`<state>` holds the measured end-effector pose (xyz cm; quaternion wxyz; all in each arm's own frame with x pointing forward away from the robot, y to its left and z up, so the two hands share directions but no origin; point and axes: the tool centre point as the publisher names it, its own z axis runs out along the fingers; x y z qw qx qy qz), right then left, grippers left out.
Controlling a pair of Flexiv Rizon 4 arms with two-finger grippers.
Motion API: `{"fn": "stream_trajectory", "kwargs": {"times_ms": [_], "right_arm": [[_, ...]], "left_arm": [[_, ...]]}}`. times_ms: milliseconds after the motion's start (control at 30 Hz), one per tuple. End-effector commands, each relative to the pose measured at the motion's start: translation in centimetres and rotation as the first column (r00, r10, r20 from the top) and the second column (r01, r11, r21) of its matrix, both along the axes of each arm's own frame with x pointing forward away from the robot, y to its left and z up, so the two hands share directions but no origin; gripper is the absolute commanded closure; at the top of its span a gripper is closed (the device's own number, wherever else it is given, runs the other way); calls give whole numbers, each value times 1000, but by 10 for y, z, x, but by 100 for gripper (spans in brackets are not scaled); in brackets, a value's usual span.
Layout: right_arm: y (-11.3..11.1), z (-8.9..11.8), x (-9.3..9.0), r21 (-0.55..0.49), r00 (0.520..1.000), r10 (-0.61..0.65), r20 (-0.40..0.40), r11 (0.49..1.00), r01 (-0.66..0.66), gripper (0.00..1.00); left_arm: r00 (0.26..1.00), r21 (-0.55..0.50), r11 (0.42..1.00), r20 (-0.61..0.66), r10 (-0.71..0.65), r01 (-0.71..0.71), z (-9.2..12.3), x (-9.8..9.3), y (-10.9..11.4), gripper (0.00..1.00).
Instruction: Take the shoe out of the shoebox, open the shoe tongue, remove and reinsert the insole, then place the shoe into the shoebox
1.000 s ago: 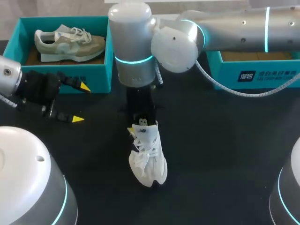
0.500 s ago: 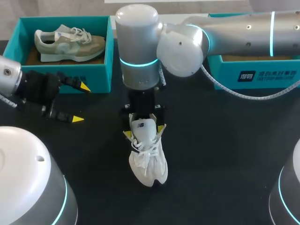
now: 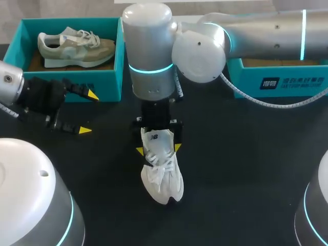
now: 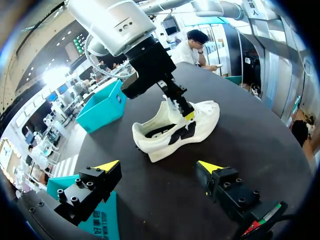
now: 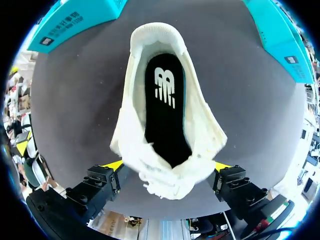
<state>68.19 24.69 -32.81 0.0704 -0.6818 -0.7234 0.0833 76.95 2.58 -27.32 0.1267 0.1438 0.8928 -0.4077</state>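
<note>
A white shoe (image 3: 162,174) lies on the black table, toe toward me. Its black insole (image 5: 163,107) sits inside the opening. My right gripper (image 3: 158,149) hangs over the shoe's middle, open, with one yellow fingertip (image 3: 139,150) on each side of the upper. In the right wrist view the shoe (image 5: 200,130) lies between the spread fingers of this gripper (image 5: 168,165). My left gripper (image 3: 88,113) stands open at the left, away from the shoe. The left wrist view shows the shoe (image 4: 205,112) ahead of that gripper (image 4: 159,166).
A teal shoebox (image 3: 102,84) at the back left holds a grey-green shoe (image 3: 77,45). A second teal shoebox (image 3: 277,79) stands at the back right, partly under my right arm. A cable (image 3: 256,100) loops down from that arm.
My right gripper has opened; its yellow tips, hidden at the shoe's opening before, now straddle the shoe. The right arm shifted a little. The left arm has not moved.
</note>
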Motion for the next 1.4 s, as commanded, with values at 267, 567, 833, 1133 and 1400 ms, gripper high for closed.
{"fn": "stream_trajectory", "kwargs": {"times_ms": [267, 567, 833, 1133, 1400], "right_arm": [[-2, 16, -14, 29, 999, -18, 42, 999, 17, 51], [-1, 18, -8, 12, 999, 0, 39, 1000, 0, 57], [-8, 23, 0, -5, 999, 17, 41, 1000, -16, 56], [-6, 8, 27, 21, 996, 67, 53, 997, -68, 71], [-10, 15, 35, 9, 992, 90, 89, 996, -91, 74]], "left_arm": [[1000, 3, 1000, 0, -1, 1, 0, 0, 0, 0], [1000, 3, 1000, 0, -1, 1, 0, 0, 0, 0], [1000, 3, 1000, 0, -1, 1, 0, 0, 0, 0], [1000, 3, 1000, 0, -1, 1, 0, 0, 0, 0], [1000, 3, 1000, 0, -1, 1, 0, 0, 0, 0]]}}
